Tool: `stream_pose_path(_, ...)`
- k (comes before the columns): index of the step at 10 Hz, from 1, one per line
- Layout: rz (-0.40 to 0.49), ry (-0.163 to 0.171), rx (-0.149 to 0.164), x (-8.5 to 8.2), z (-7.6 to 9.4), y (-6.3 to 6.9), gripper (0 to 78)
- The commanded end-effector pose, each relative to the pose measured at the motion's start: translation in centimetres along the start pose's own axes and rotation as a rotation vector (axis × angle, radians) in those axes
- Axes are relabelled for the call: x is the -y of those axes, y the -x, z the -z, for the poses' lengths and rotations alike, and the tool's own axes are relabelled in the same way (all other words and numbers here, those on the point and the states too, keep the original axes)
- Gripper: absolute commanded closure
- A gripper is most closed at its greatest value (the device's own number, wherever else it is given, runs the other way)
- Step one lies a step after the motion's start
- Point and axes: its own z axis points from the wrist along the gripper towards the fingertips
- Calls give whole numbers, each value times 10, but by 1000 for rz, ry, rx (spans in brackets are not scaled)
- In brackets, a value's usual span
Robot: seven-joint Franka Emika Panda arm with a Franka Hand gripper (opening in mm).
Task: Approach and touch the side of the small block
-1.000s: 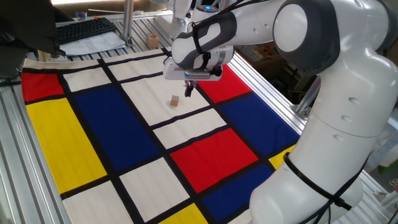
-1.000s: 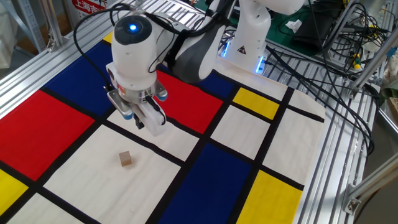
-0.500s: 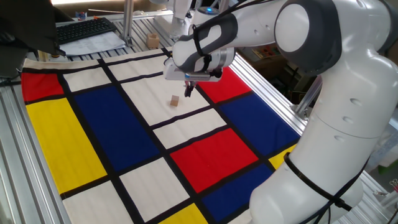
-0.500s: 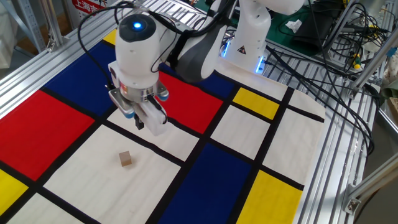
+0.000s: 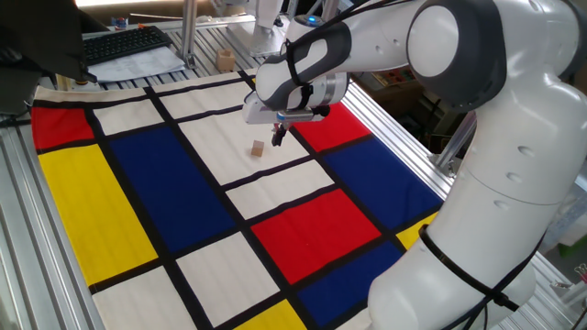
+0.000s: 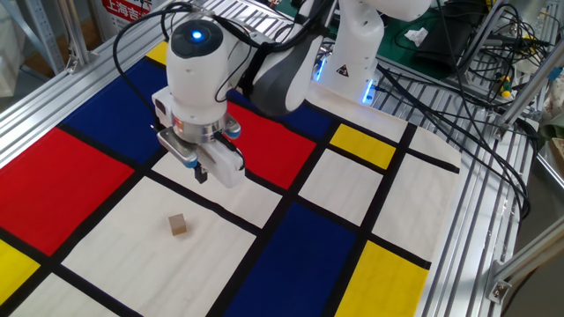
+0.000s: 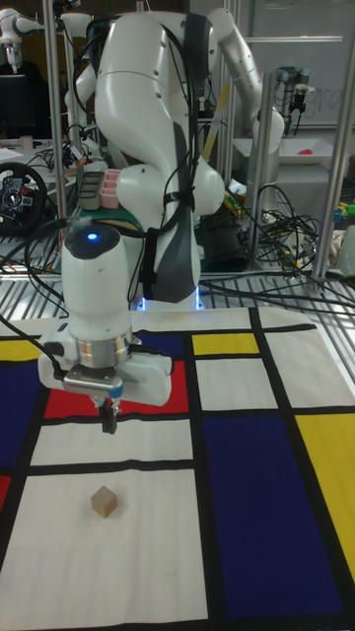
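Note:
The small block (image 5: 259, 148) is a tiny light-brown wooden cube resting on a white panel of the coloured mat; it also shows in the other fixed view (image 6: 179, 225) and the tall view (image 7: 105, 504). My gripper (image 5: 279, 137) hangs just right of the cube and a little above the mat, without touching it. In the other fixed view the gripper (image 6: 202, 174) sits up and to the right of the cube, with a gap between them. Seen from the tall view, the gripper (image 7: 107, 422) ends in one narrow dark tip, fingers shut, holding nothing.
A mat of red, blue, yellow and white panels (image 5: 138, 183) covers the table. A bigger pale tan block (image 5: 225, 60) stands on the metal frame at the back, near a keyboard (image 5: 128, 41). Cables (image 6: 476, 97) lie beyond the mat's right edge.
The gripper has drifted slightly sideways over the mat, staying at about the same height. The cube has not moved.

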Motion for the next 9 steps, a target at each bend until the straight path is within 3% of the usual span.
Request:
stream_pose_path(1, 6, 0, -3, 0, 1, 1, 776)
stream_pose_path(9, 10, 0, -4, 0, 1, 1, 776)
